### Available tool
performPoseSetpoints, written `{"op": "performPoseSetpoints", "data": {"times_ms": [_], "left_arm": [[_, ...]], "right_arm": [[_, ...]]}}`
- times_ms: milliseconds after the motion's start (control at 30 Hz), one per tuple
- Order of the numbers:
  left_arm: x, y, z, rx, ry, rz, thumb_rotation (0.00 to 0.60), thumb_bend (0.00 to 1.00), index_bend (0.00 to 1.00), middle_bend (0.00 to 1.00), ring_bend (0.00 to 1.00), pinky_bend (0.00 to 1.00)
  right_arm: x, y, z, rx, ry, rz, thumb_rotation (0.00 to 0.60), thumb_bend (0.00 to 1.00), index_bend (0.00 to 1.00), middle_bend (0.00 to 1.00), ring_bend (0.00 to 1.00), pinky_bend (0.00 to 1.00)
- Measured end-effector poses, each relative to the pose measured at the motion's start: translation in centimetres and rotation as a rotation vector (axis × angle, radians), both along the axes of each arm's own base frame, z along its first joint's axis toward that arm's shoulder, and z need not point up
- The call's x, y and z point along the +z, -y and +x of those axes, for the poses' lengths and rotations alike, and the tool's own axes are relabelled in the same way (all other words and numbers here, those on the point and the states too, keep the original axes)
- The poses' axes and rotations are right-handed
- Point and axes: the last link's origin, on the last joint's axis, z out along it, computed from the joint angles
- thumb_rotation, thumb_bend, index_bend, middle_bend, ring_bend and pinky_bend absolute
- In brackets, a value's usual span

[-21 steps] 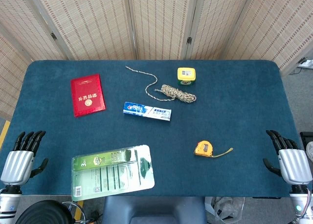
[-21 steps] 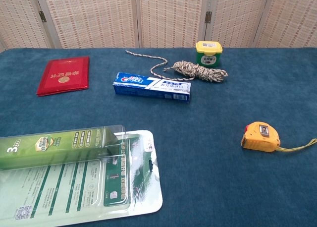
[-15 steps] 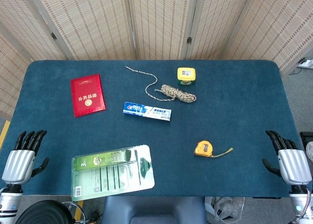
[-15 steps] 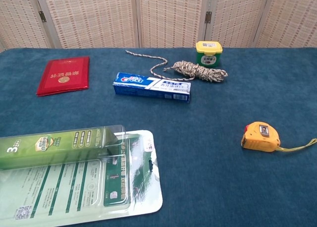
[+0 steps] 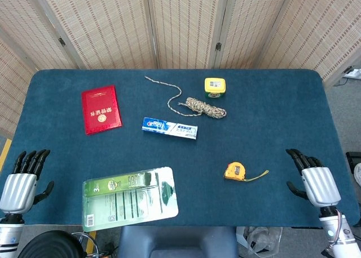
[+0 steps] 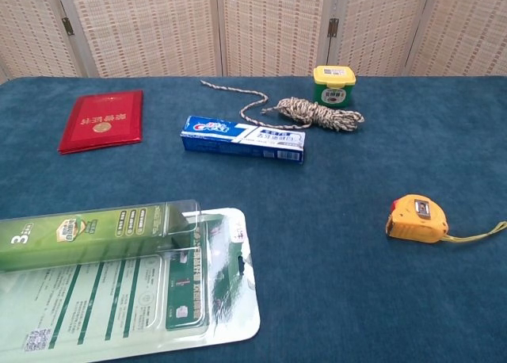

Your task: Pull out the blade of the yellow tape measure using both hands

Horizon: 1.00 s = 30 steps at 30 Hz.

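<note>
Between both empty hands, yellow tape measure [image 5: 234, 170], untouched

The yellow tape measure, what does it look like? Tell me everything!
The yellow tape measure is a small, rounded case that looks like plastic, with a little dark-and-silver patch on top. A thin yellow strap trails off to its right. It lies on the blue table, blade not pulled out. Nothing else touches it.
</note>
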Motion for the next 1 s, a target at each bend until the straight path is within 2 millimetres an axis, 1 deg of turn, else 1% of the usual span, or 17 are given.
{"op": "performPoseSetpoints", "data": {"times_ms": [100,467,633,800,900,1000], "left_arm": [[0.1,0.2,-0.2,0.004,0.001,0.004,0.600,0.36,0.07,0.13,0.10,0.05],[0.2,0.4,-0.7,0.020,0.005,0.002,0.600,0.36,0.07,0.13,0.10,0.05],[0.2,0.6,-1.0,0.027,0.008,-0.001,0.600,0.36,0.07,0.13,0.10,0.05],[0.2,0.7,-1.2,0.038,0.008,-0.001,0.600,0.36,0.07,0.13,0.10,0.05],[0.3,0.7,-1.3,0.041,0.008,-0.001,0.600,0.36,0.07,0.13,0.10,0.05],[0.3,0.8,-1.4,0.044,0.008,0.000,0.600,0.36,0.07,0.13,0.10,0.05]], "right_arm": [[-1.2,0.8,0.7,0.017,0.003,0.047,0.600,0.30,0.10,0.17,0.27,0.26],[-7.2,4.5,3.4,0.068,-0.013,0.243,0.600,0.29,0.10,0.17,0.27,0.27],[-9.3,6.2,4.4,0.105,-0.062,0.317,0.600,0.30,0.14,0.20,0.27,0.27],[-10.8,7.5,4.7,0.119,-0.103,0.355,0.600,0.30,0.19,0.23,0.27,0.27],[-11.3,7.8,4.6,0.119,-0.117,0.368,0.600,0.30,0.22,0.25,0.28,0.27],[-11.8,8.0,4.5,0.116,-0.129,0.378,0.600,0.30,0.22,0.25,0.28,0.27]]}}
